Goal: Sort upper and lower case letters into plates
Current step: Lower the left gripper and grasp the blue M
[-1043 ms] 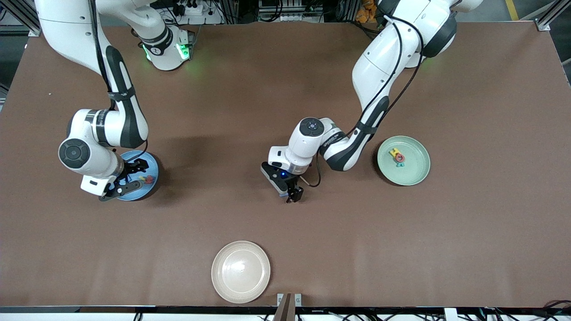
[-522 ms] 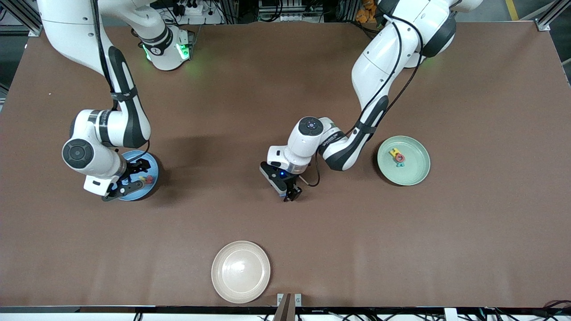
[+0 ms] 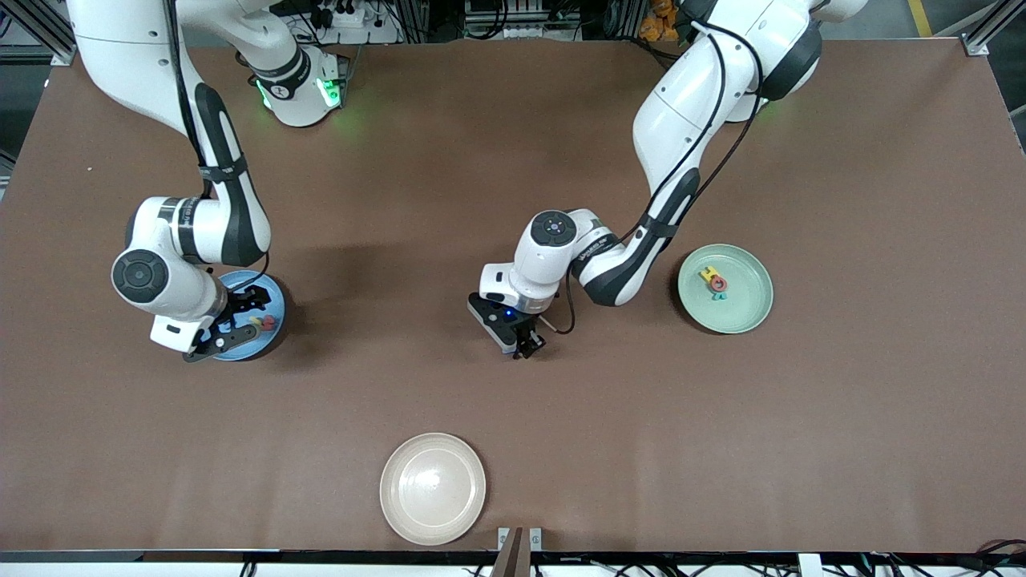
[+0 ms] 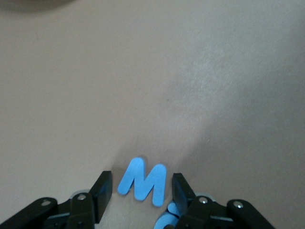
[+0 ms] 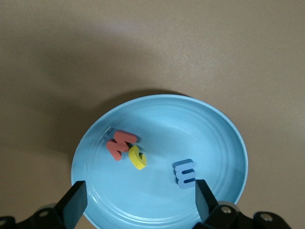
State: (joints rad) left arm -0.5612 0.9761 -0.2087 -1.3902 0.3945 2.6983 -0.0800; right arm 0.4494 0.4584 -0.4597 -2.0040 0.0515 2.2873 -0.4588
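Observation:
A blue letter M lies flat on the brown table near its middle. My left gripper is down around it, open, with one finger on each side and narrow gaps. A second blue letter peeks out under one finger. In the front view the left gripper hides both letters. My right gripper hangs open over the blue plate, which holds a red letter, a yellow one and a blue E. The mint plate holds yellow, red and teal letters.
A cream-white plate sits near the table's front edge, nearer the camera than the left gripper. The blue plate is toward the right arm's end and the mint plate toward the left arm's end.
The left gripper's fingers have drawn closer together around the blue M. The right gripper has shifted slightly over the blue plate and stays wide.

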